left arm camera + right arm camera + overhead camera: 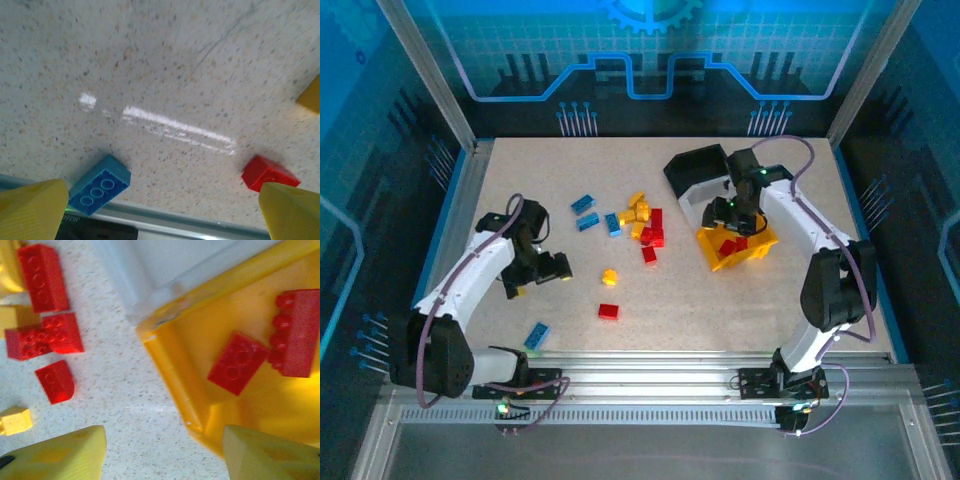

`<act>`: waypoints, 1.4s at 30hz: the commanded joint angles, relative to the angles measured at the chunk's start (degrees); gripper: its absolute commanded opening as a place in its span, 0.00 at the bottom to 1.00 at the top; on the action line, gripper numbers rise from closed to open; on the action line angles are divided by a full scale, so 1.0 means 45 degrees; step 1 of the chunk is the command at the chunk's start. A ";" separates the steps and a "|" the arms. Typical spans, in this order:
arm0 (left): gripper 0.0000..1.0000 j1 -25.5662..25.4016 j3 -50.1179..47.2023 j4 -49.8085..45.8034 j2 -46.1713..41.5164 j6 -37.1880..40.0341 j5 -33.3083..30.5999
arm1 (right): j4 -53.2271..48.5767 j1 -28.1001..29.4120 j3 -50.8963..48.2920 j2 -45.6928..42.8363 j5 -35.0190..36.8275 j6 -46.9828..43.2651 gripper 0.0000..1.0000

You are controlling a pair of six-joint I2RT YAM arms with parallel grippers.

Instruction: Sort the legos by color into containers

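Observation:
The yellow bin [760, 248] holds red legos [730, 245]; in the right wrist view two of these red bricks [237, 362] lie on the bin's floor [200, 335]. My right gripper [730, 220] hangs over the bin's left corner, and in its wrist view the gripper [165, 455] is open and holds nothing. The black bin [695, 170] stands behind it, and a whitish bin wall [150, 260] shows beside the yellow one. Red, yellow and blue legos [640, 225] are strewn mid-table. My left gripper [545, 272] is open over bare table, near a blue brick [100, 184] and a red brick [267, 172].
A lone yellow brick [610, 276], a red one [609, 311] and a blue one [537, 335] lie toward the front. Loose red bricks [45, 337] and a yellow brick [15, 420] sit left of the yellow bin. A metal rail [650, 360] edges the table front.

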 commanded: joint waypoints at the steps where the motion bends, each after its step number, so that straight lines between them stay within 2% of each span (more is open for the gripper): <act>1: 0.99 -0.0494 -0.0531 -0.1277 0.0187 -0.0138 0.0001 | 0.0077 0.1173 0.0539 -0.0201 -0.0179 -0.0536 0.64; 3: 0.99 -0.1033 -0.0376 -0.1607 0.0307 -0.0357 -0.0474 | 0.0488 0.1838 0.0533 -0.0324 -0.0350 -0.0644 0.64; 7: 0.99 -0.1327 -0.0670 -0.1657 0.1116 -0.0583 -0.0135 | 0.1102 0.2576 0.0424 -0.0328 -0.0768 -0.0430 0.64; 14: 0.99 -0.1321 -0.0568 -0.1861 0.3010 -0.0453 -0.0200 | 0.2195 0.2780 -0.0488 -0.0415 -0.1486 0.0175 0.63; 24: 0.99 -0.1361 -0.0609 -0.2009 0.4706 -0.0656 -0.0366 | 0.3698 0.2319 -0.1853 -0.0563 -0.1888 0.0341 0.62; 34: 0.94 -0.1371 -0.0512 -0.1683 0.6491 -0.0333 -0.0101 | 0.3928 0.1608 -0.2044 -0.0492 -0.2270 0.0158 0.62; 42: 0.83 -0.1343 -0.0434 -0.1192 0.7471 0.0015 -0.0091 | 0.4063 0.1284 -0.2748 -0.1188 -0.2008 0.0328 0.61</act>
